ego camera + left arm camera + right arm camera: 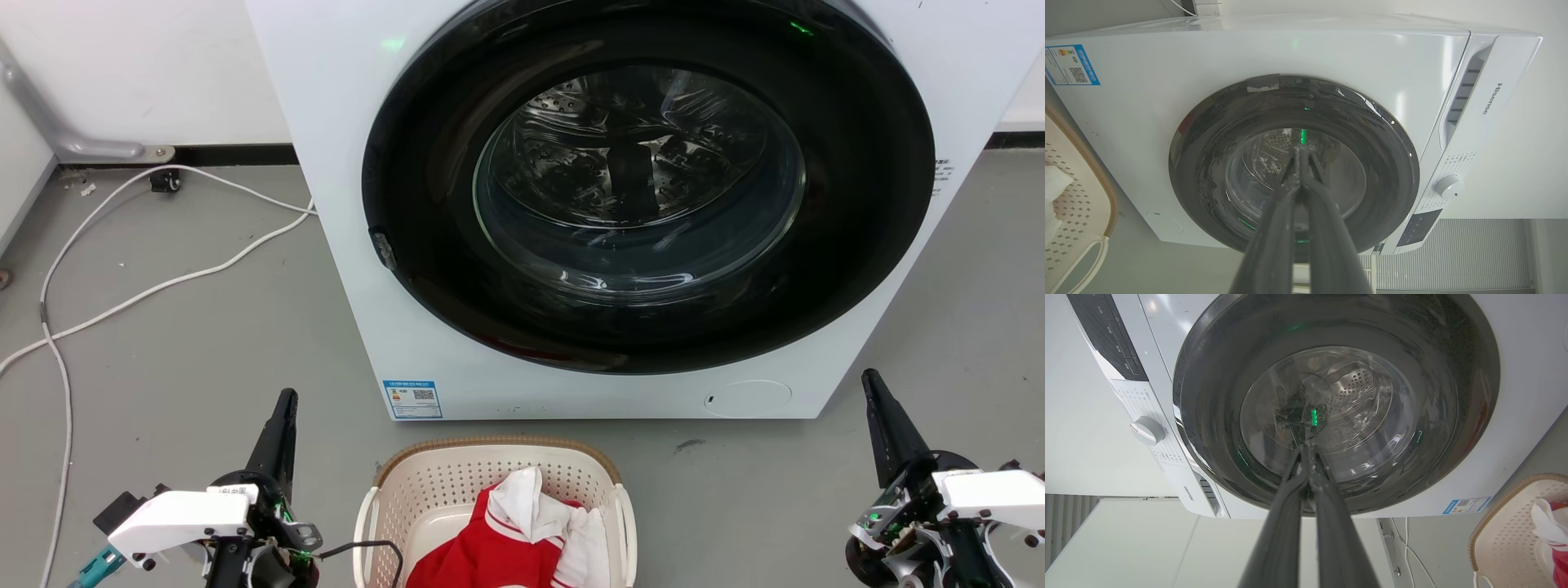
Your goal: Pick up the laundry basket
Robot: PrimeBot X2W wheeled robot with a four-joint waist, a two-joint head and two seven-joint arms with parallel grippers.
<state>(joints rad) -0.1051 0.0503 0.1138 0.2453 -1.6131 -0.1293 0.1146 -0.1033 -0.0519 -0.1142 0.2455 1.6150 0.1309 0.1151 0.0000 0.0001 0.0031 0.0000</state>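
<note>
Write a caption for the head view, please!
Laundry basket with red and white clothes sits before the washer, between the shut left gripper and shut right gripper.

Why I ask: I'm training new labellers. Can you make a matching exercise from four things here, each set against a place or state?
Things:
1. laundry basket
2. washer door
3. white cable
4. left gripper

Places or states:
A. fingers shut, empty
B. trailing over the floor left of the washer
C. round glass in a dark ring
D. holding red and white clothes

Pairs: 1-D, 2-C, 3-B, 4-A.
</note>
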